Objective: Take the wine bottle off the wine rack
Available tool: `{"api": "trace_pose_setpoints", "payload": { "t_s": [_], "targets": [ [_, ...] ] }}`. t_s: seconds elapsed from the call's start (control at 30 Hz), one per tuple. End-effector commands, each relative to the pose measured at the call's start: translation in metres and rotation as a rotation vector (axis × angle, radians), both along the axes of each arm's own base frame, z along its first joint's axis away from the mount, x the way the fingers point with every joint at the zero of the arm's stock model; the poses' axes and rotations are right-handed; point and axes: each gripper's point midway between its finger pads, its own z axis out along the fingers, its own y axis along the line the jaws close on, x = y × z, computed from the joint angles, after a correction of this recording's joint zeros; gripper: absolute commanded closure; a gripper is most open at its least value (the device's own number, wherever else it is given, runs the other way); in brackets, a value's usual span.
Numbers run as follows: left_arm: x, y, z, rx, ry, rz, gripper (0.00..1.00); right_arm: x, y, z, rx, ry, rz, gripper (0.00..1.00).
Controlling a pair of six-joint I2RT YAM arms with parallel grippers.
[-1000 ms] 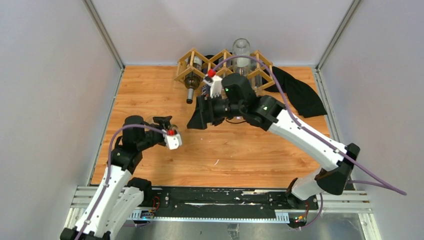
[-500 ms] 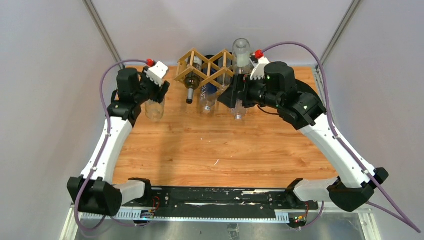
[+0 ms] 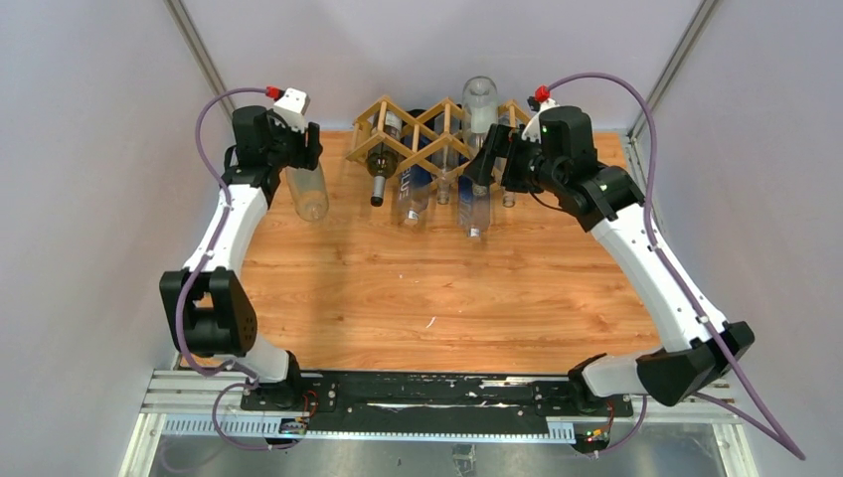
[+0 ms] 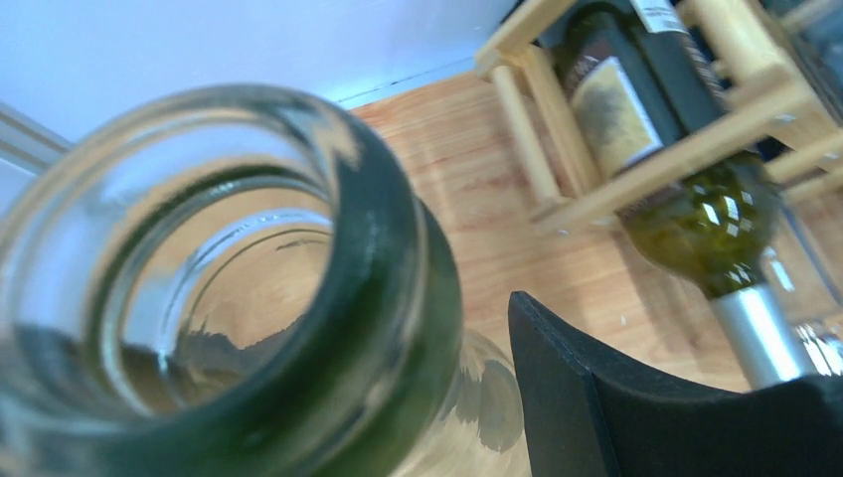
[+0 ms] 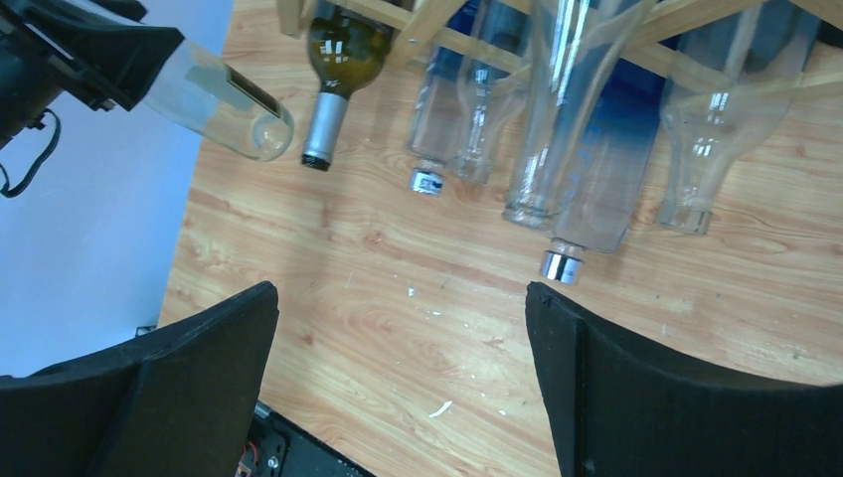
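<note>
Fingers of the right gripper are spread wide, poised before the wine rack at top centre. Upper left, the left gripper clamps a clear bottle, holding it off the rack. The green wine bottle sits slotted in the leftmost cell, neck outward.
</note>
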Motion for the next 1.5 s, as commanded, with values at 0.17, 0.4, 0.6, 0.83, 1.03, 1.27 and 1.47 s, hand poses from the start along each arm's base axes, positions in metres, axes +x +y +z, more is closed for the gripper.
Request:
{"api": "trace_pose_setpoints", "payload": {
  "t_s": [0.17, 0.4, 0.6, 0.83, 1.03, 1.27, 1.47],
  "targets": [
    [0.053, 0.007, 0.061, -0.129, -0.354, 0.005, 1.0, 0.036, -0.015, -0.019, 0.008, 0.036, -0.072, 0.01],
    [0.084, 0.005, 0.057, -0.193, -0.409, 0.012, 1.0, 0.049, -0.016, -0.036, -0.001, 0.054, -0.103, 0.0],
    [0.107, 0.009, 0.053, -0.192, -0.441, 0.031, 1.0, 0.059, -0.02, -0.043, -0.006, 0.064, -0.117, 0.0],
    [0.116, -0.003, 0.036, -0.172, -0.433, 0.03, 0.92, 0.069, -0.025, -0.047, -0.009, 0.071, -0.131, 0.0],
    [0.103, -0.007, 0.034, -0.176, -0.422, 0.022, 0.3, 0.085, -0.032, -0.05, -0.012, 0.078, -0.143, 0.0],
    [0.072, -0.007, 0.042, -0.139, -0.403, 0.005, 0.09, 0.106, -0.022, -0.07, -0.016, 0.131, -0.124, 0.0],
    [0.053, -0.001, 0.047, -0.132, -0.374, 0.026, 0.04, 0.117, -0.008, -0.086, 0.006, 0.181, -0.085, 0.0]
  ]
}}
